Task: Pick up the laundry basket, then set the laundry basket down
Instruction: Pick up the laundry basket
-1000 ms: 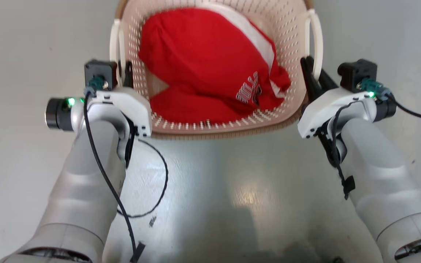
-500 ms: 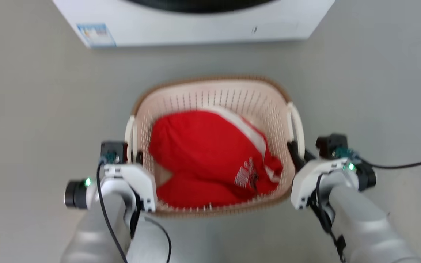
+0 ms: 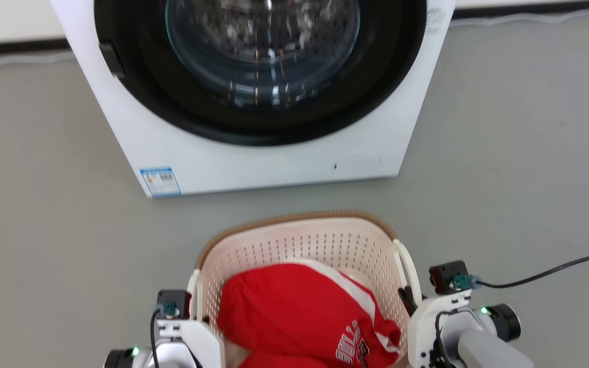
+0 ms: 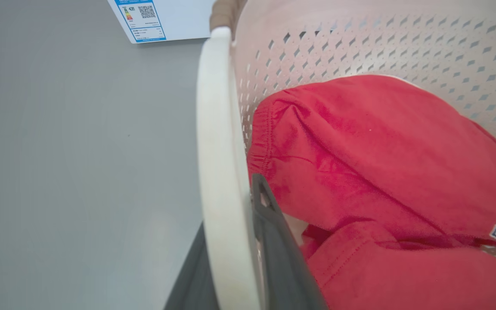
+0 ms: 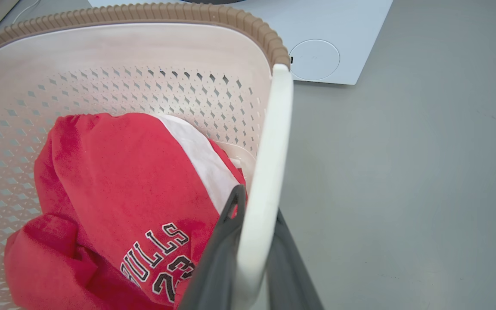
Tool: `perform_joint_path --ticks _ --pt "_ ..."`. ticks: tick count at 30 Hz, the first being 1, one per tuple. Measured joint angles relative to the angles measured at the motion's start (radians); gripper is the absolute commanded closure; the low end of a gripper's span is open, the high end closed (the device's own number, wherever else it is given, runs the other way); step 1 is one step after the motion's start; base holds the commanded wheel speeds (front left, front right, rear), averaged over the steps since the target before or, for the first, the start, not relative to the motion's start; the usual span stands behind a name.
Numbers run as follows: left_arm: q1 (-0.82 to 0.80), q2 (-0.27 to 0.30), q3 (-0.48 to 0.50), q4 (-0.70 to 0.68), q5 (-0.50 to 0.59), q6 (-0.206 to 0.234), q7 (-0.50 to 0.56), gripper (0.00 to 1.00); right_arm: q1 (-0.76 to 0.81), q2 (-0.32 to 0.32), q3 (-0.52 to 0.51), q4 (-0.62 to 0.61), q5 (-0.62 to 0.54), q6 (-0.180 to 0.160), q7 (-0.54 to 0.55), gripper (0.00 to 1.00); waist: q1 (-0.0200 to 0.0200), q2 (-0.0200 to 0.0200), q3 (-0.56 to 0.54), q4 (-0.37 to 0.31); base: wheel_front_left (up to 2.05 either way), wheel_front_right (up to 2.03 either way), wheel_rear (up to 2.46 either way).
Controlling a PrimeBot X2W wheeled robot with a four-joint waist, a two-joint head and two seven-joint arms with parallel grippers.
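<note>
Cream perforated basket (image 3: 299,243), brown woven rim, 2 white loop handles (image 3: 407,271), holding a red jersey (image 3: 294,306). Left gripper (image 4: 235,224) and right gripper (image 5: 258,206) each clamp 1 handle.

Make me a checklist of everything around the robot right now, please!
Surface: plain grey floor.
Job's things: laundry basket with a red shirt inside; it is off the floor.
Clutter: nothing seen.
Hands: left hand clamps the left handle; right hand clamps the right handle.
Cables: black cable runs from the right wrist across the floor.
Surroundings: white washing machine with a round glass door, just beyond the basket.
</note>
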Motion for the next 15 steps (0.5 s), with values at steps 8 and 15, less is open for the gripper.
perform_joint_path --ticks 8,15 --pt "0.056 0.008 -0.104 -0.033 -0.104 0.035 0.026 1.00 0.033 -0.005 0.056 0.002 0.040 0.000 0.020 1.00 -0.0001 0.0000 -0.121 -0.005 0.00 0.00 0.00" --pt "0.069 0.009 -0.180 -0.038 -0.181 0.053 0.036 1.00 0.044 -0.006 0.082 0.007 0.054 0.000 0.029 1.00 0.0000 0.0000 -0.154 -0.003 0.00 0.00 0.00"
